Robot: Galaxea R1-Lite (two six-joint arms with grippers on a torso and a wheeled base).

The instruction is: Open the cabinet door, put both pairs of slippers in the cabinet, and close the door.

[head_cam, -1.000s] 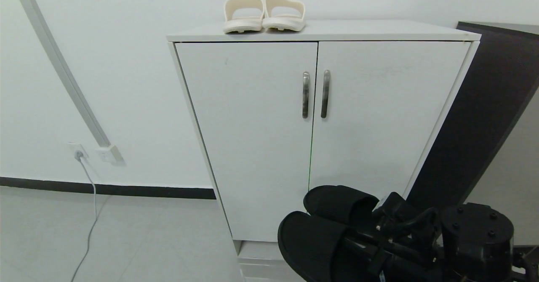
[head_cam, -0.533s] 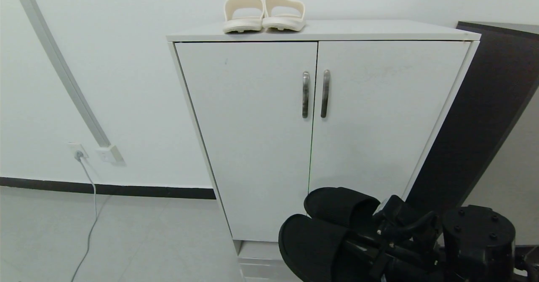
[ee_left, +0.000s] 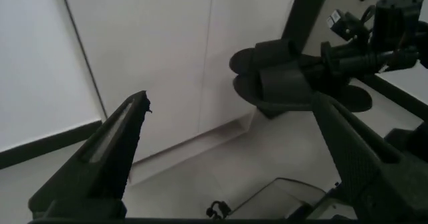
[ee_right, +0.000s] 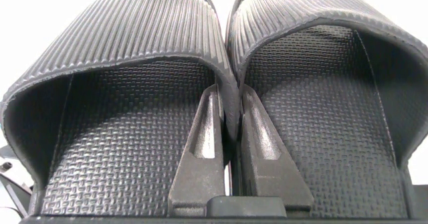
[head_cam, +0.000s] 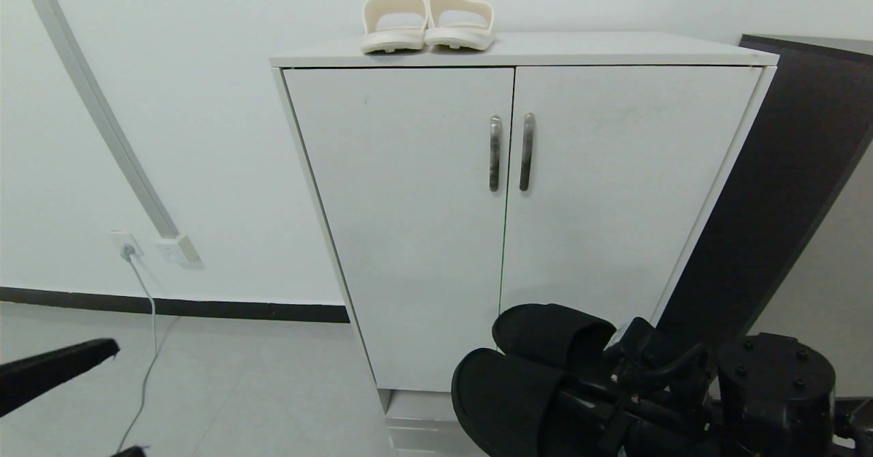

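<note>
Nearest, the right gripper (ee_right: 231, 147) pinches the pair of black slippers (head_cam: 532, 368) by their two inner edges, pressed together between its fingers. That arm sits low on the right, holding the pair just in front of the lower part of the right door (head_cam: 627, 191), near the seam.

The left gripper (ee_left: 233, 103) is spread wide and holds nothing. It hangs low on the left above the floor (head_cam: 225, 389), with its fingers aimed towards the foot of the cabinet (head_cam: 709, 58).

Both doors are shut, so opening looks like the step in hand, and it falls to the free left arm. It needs to rise to the left handle (head_cam: 495, 153), line its fingers up across that upright bar, close squarely on it alone and not on the right handle (head_cam: 526, 151) just beside it, then pull in an arc about the hinge rather than straight back. The loaded right arm should stay clear of the left door (head_cam: 402, 225) as it swings.

Farthest, the cream slippers (head_cam: 428, 24) sit side by side on the cabinet's top, by the wall.
</note>
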